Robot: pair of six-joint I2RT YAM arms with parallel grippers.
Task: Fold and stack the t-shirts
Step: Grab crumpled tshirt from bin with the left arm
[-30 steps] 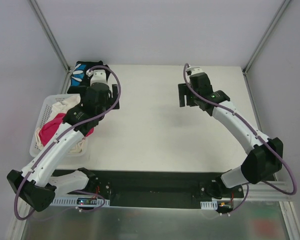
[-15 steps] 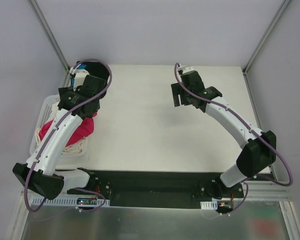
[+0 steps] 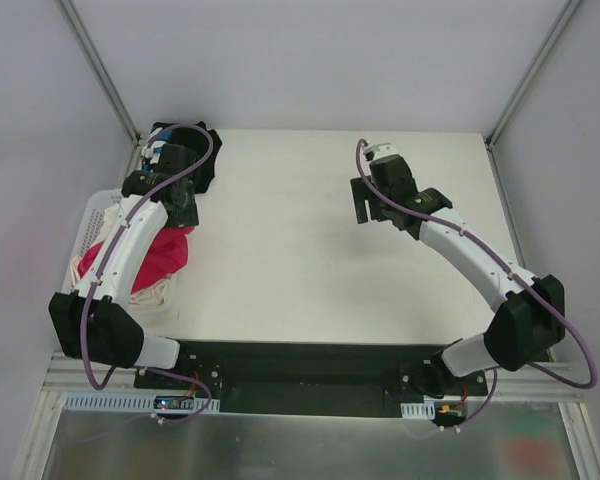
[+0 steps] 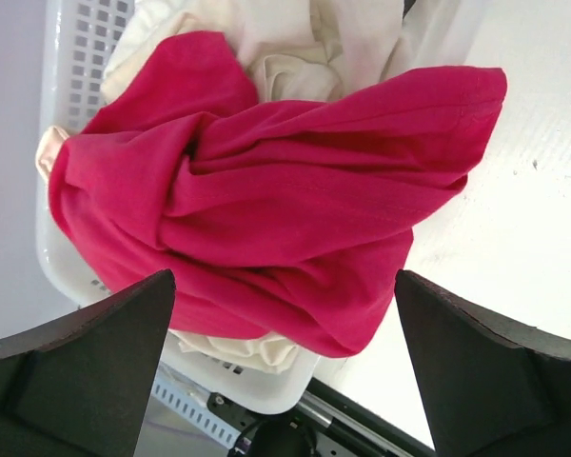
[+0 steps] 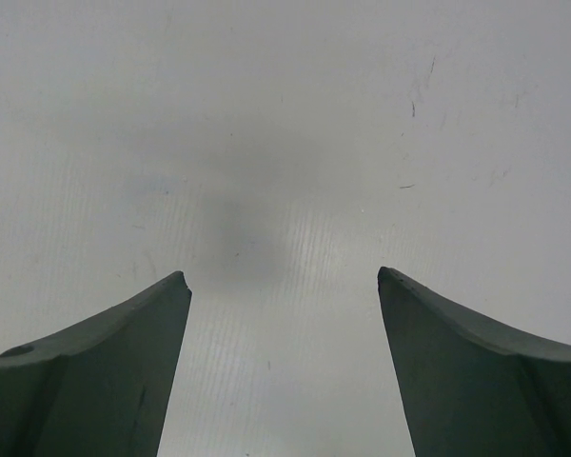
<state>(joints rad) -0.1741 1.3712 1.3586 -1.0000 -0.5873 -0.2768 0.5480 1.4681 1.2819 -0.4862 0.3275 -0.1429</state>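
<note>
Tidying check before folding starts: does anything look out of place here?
Yes. The magenta t-shirt is bunched up in the white basket, twisted and spilling over its rim toward the table. The black t-shirt lies crumpled at the table's far left corner. Neither is folded.

- The basket (image 3: 88, 215) stood at the left edge of the bench (image 3: 310, 280).
- Loose cloths (image 4: 295, 48) lay in the basket, and the top t-shirt (image 4: 266, 219) lay on them, hanging over the rim on the bench side.
- The corner t-shirt (image 3: 208, 160) lay at the bench's far left corner, behind the basket.
- The left arm (image 3: 120, 250) reached over the basket, the left jaws pointing at the top t-shirt.
- The right jaws hung over bare bench, right of centre, well apart from both t-shirts.
</note>
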